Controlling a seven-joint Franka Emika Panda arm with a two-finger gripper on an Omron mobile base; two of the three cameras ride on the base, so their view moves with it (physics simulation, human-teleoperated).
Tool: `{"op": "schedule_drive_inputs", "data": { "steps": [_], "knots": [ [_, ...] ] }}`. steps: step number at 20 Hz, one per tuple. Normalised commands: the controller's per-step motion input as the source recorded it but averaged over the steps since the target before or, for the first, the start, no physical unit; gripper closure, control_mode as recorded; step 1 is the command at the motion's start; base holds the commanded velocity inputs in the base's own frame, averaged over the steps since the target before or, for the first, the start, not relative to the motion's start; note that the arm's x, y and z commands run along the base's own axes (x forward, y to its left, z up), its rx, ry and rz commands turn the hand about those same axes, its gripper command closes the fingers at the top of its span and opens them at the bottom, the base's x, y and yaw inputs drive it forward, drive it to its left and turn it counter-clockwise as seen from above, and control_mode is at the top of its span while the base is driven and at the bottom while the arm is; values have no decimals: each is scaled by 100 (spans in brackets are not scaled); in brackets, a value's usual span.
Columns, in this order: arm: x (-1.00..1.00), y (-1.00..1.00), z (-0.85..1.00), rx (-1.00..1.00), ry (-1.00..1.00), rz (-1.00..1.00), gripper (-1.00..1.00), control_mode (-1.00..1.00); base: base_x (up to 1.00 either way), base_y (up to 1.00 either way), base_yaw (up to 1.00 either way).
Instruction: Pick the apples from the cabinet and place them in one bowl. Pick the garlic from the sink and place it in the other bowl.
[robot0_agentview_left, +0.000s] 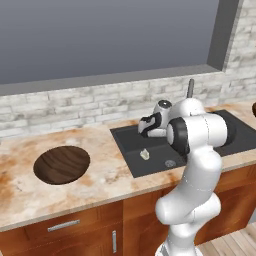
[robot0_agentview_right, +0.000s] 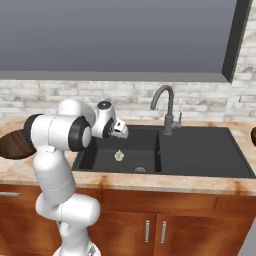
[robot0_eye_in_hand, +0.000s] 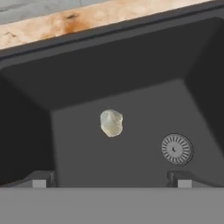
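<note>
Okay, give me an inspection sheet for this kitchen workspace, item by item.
Surface: marbled counter, black sink set in it.
Job's things: garlic on the basin floor, apart from the drain; dark bowl on the counter left of the sink, nothing seen inside.
Clutter: nothing seen.
End effector: open, above the basin, garlic ahead between the fingertips, not touching it.
Cables: nothing seen.
Surroundings: grey tap, brick wall, wooden drawers and doors below the counter.

Glossy white arm (robot0_agentview_left: 197, 165), dark joints
</note>
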Motion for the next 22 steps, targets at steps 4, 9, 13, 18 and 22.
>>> {"op": "schedule_drive_inputs", "data": {
  "steps": [4,9,13,18,22],
  "knots": [
    [17,0,-29,-1,4,11,-100,-100,0,0,0],
    [15,0,-25,0,3,7,-100,-100,0,0,0],
    [7,-1,-36,-1,5,1,-100,-100,0,0,0],
    [7,-2,-32,-4,2,-2,-100,-100,0,0,0],
    [28,0,-26,0,-1,0,-100,-100,0,0,0]
  ]
}}
